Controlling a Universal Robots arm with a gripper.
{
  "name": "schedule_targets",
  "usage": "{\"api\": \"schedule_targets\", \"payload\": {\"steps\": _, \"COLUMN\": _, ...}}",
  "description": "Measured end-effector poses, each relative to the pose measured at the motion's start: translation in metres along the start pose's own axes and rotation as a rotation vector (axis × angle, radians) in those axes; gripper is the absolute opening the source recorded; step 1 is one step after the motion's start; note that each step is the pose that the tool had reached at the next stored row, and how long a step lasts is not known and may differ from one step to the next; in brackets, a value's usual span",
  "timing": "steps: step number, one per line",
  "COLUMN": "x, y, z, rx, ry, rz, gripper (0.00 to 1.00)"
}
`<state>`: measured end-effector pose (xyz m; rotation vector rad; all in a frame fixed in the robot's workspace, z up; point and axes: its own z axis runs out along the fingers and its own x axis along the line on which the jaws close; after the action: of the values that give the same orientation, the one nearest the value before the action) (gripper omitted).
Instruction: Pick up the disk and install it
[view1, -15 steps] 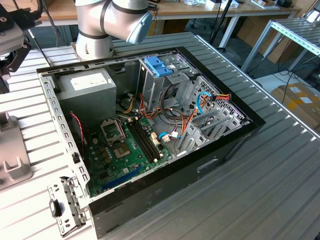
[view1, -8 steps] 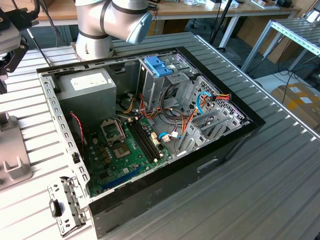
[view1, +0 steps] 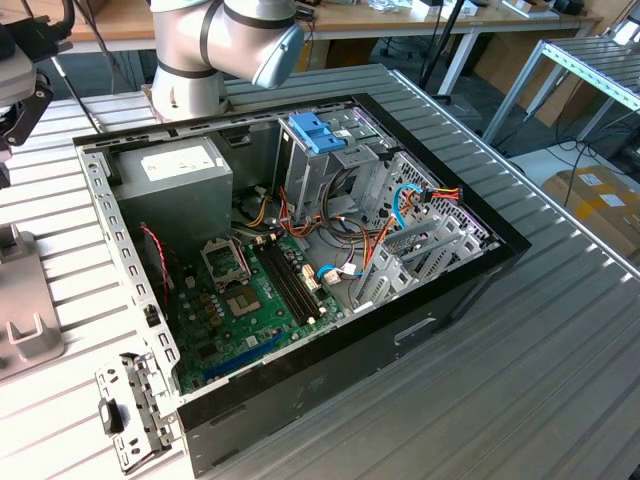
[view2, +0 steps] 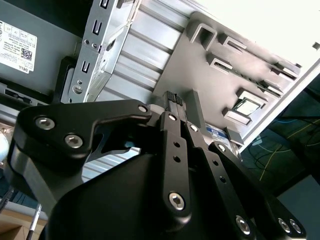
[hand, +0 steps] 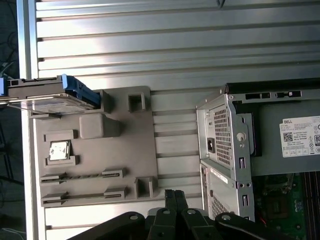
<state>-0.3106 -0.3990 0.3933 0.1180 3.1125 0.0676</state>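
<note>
The disk (hand: 50, 94), a flat dark drive in a bright blue carrier, stands on edge in a slot at one end of a grey fixture plate (hand: 132, 150) beside the computer case. In the first wrist view my gripper (hand: 174, 192) (view2: 176, 96) hovers over the far side of that plate, well away from the disk. Its two black fingers (view2: 170, 125) are pressed together with nothing between them.
The open computer case (view1: 470, 275) lies on a ribbed metal table, with the motherboard (view1: 250, 300), a grey power supply (view1: 175, 170) and a light-blue bracket (view1: 315, 130) inside. A processor chip (hand: 59, 149) rests on the plate. A loose metal bracket (view1: 130, 410) lies by the case's corner.
</note>
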Motion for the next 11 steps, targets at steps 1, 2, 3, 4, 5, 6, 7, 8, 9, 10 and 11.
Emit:
{"api": "schedule_targets", "payload": {"steps": 1, "x": 0.0006, "y": -0.0001, "z": 0.0, "rx": 0.0, "ry": 0.0, "rz": 0.0, "gripper": 0.11}}
{"api": "schedule_targets", "payload": {"steps": 2, "x": 0.0012, "y": -0.0001, "z": 0.0, "rx": 0.0, "ry": 0.0, "rz": 0.0, "gripper": 0.11}}
{"api": "schedule_targets", "payload": {"steps": 3, "x": 0.0015, "y": -0.0001, "z": 0.0, "rx": 0.0, "ry": 0.0, "rz": 0.0, "gripper": 0.11}}
{"api": "schedule_targets", "payload": {"steps": 4, "x": 0.0019, "y": -0.0002, "z": 0.0, "rx": 0.0, "ry": 0.0, "rz": 0.0, "gripper": 0.11}}
{"api": "schedule_targets", "payload": {"steps": 5, "x": 0.0023, "y": -0.0002, "z": -0.0001, "rx": 0.0, "ry": -0.0001, "rz": 0.0, "gripper": 0.11}}
{"api": "schedule_targets", "payload": {"steps": 6, "x": 0.0026, "y": -0.0002, "z": -0.0001, "rx": -0.0001, "ry": -0.0001, "rz": 0.0, "gripper": 0.11}}
{"api": "schedule_targets", "payload": {"steps": 7, "x": 0.003, "y": -0.0002, "z": -0.0001, "rx": 0.0, "ry": -0.0001, "rz": 0.0, "gripper": 0.11}}
{"api": "schedule_targets", "payload": {"steps": 8, "x": 0.0034, "y": -0.0002, "z": -0.0001, "rx": 0.0, "ry": 0.0, "rz": 0.0, "gripper": 0.11}}
{"api": "schedule_targets", "payload": {"steps": 9, "x": 0.0037, "y": -0.0003, "z": -0.0001, "rx": 0.0, "ry": 0.0, "rz": 0.0, "gripper": 0.11}}
{"api": "schedule_targets", "payload": {"steps": 10, "x": 0.0043, "y": -0.0003, "z": -0.0001, "rx": 0.0, "ry": 0.0, "rz": 0.0, "gripper": 0.11}}
{"api": "schedule_targets", "payload": {"steps": 11, "x": 0.0049, "y": -0.0004, "z": -0.0001, "rx": 0.0, "ry": -0.0001, "rz": 0.0, "gripper": 0.11}}
